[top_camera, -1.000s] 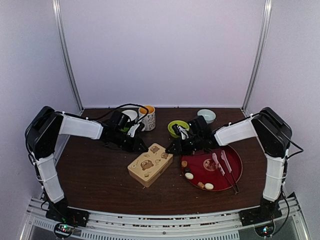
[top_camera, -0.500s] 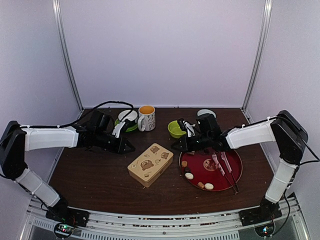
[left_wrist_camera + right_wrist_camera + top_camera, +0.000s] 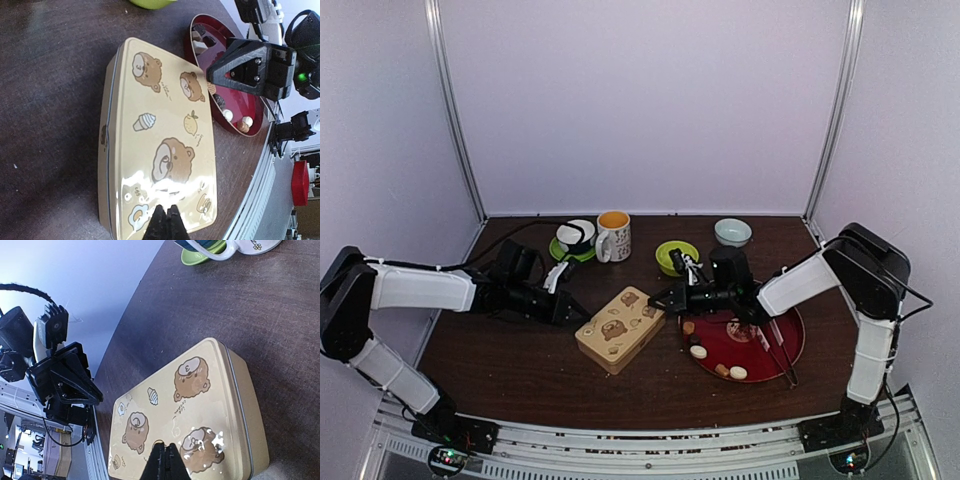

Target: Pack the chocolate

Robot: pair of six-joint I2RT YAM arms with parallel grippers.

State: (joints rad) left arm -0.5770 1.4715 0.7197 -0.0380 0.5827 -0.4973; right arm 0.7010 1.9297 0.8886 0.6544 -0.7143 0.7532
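Observation:
The chocolate is several small brown and cream-white sweets (image 3: 698,351) on the left part of a red plate (image 3: 790,330); they also show in the left wrist view (image 3: 228,114). A tan tin with bear pictures (image 3: 620,327) lies closed in the middle. My left gripper (image 3: 583,312) is shut and empty at the tin's left edge, its fingertips over the lid (image 3: 160,140) in its own view. My right gripper (image 3: 658,300) is shut and empty at the tin's right far corner, over the lid (image 3: 185,410).
A mug with an orange inside (image 3: 613,235), a green saucer with a cup (image 3: 576,238), a green bowl (image 3: 676,255) and a pale bowl (image 3: 732,232) stand at the back. Pink utensils and chopsticks (image 3: 767,332) lie on the plate.
Both arms have risen a little: the left gripper moved left and nearer, the right gripper moved only slightly. The tin and sweets have not moved.

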